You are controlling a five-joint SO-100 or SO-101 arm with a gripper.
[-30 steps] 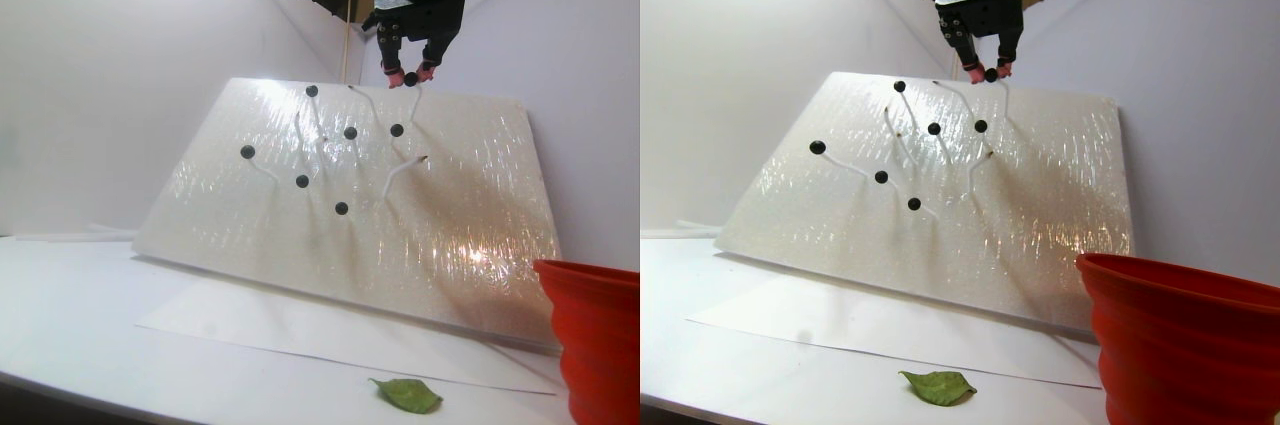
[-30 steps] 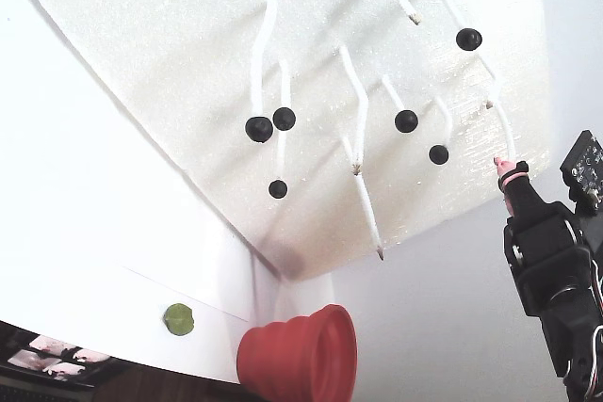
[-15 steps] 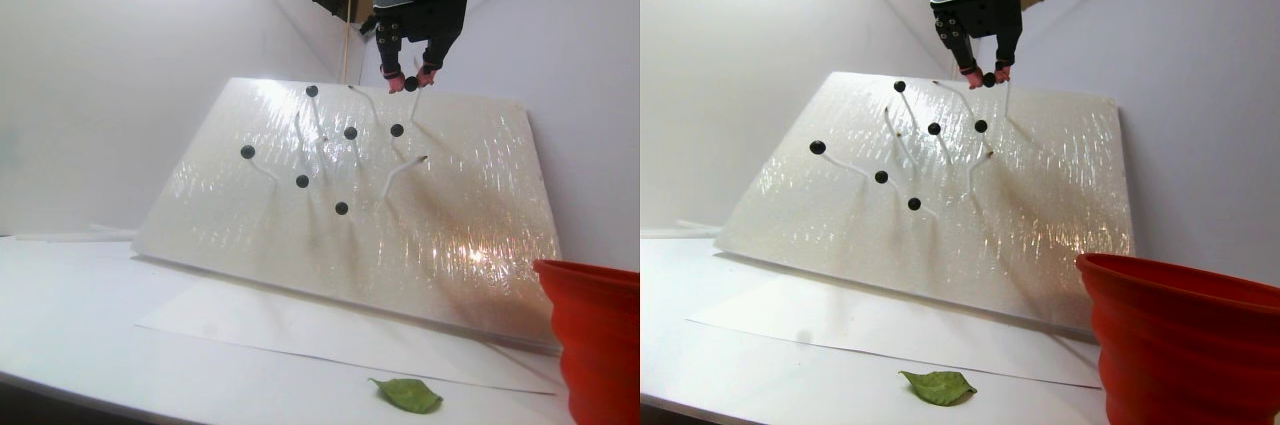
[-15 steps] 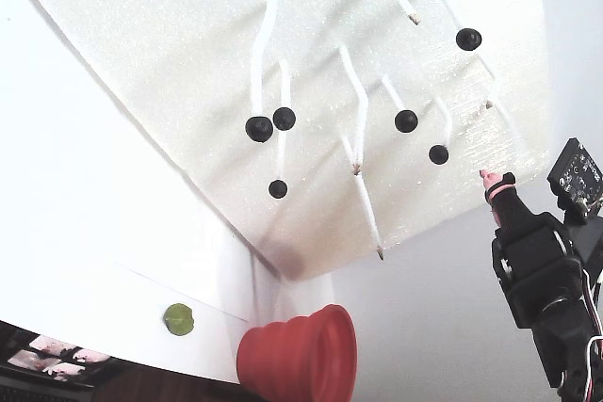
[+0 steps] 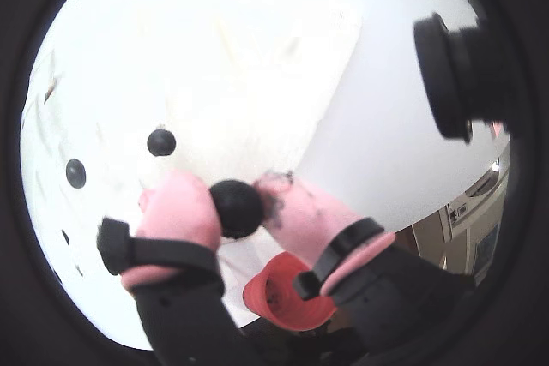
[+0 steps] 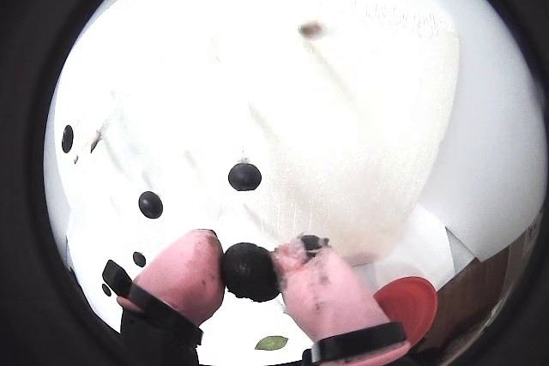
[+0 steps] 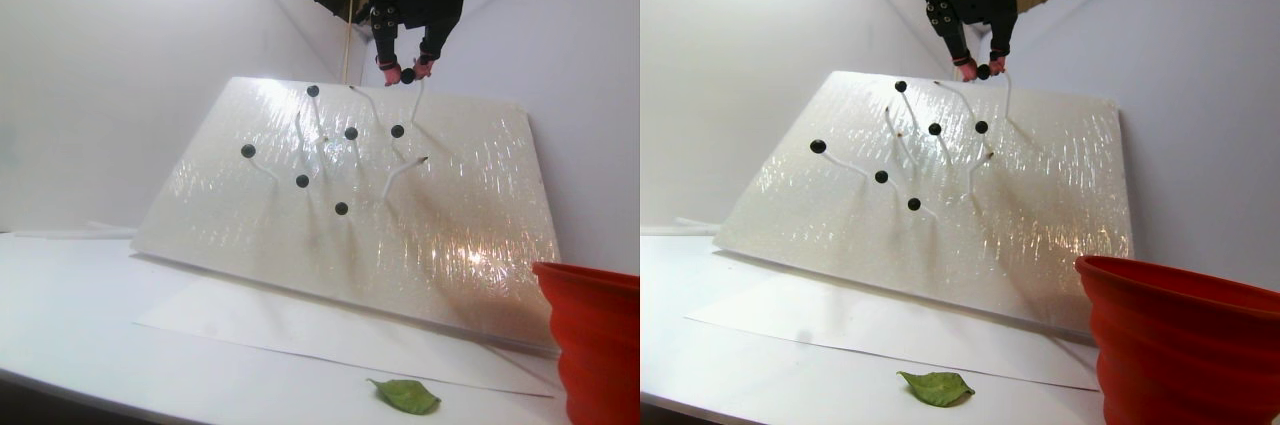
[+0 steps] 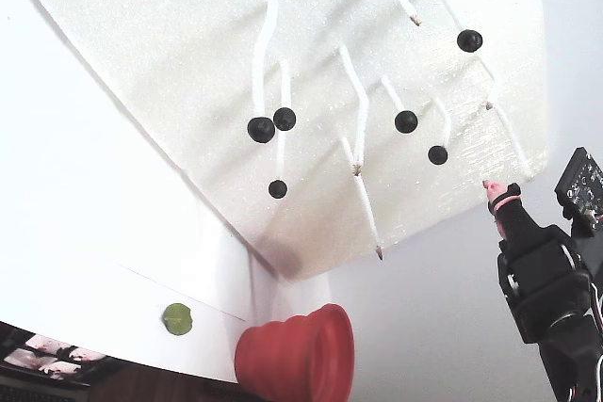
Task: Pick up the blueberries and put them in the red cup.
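One blueberry (image 6: 250,271) is clamped between the gripper (image 6: 250,273) pads, clear of the foam board (image 7: 400,235). The red cup (image 7: 592,335) is seen well below, at the stereo view's right; remaining blueberries (image 8: 406,121) are left on stalks.

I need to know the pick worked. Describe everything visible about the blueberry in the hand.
The held blueberry is a small, round, matte black ball with a slightly rough surface. It is pinched on two sides between the pink fingertips of the hand, which is shut on it. It touches nothing else. In the stereo pair view it hangs just above the top edge of the tilted white foam board, clear of the white stems, high above and well to the left of the red cup.
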